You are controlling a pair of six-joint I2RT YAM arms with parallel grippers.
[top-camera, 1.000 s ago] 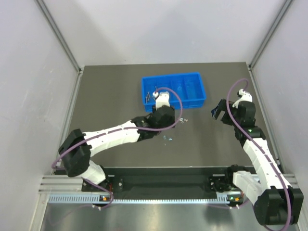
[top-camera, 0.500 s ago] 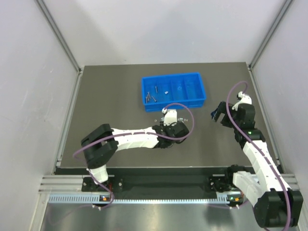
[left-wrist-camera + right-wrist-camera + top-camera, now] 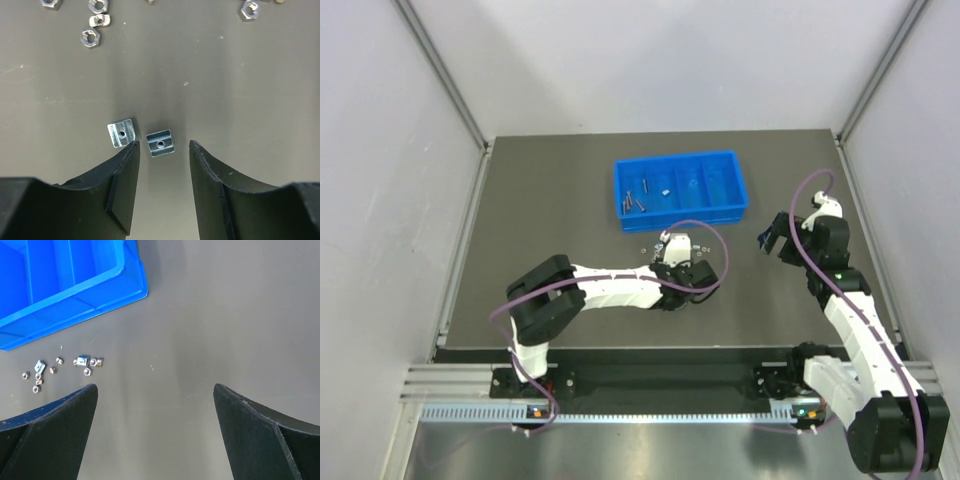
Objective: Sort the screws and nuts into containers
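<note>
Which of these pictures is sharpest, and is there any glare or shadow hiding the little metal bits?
Left wrist view: sharpest, the square nuts crisp and glinting, a soft shadow on the table between the fingers. Right wrist view: clear, but the loose nuts look tiny beside the blue tray. Top view: evenly lit, small parts barely resolved.

1. Honestly, nothing to read here: no text, label, brand or number is legible in any of the three views.
2. The blue tray [image 3: 676, 157], up at 12 o'clock on the tabletop [image 3: 540, 220], shows plain plastic walls, with no print I can make out.
3. The square nuts [image 3: 160, 143] in the left wrist view have bare metal faces with just a hole.
4. The pale toothed strip [image 3: 650, 411] at 6 o'clock in the top view is too small to tell if anything's marked on it.
</note>
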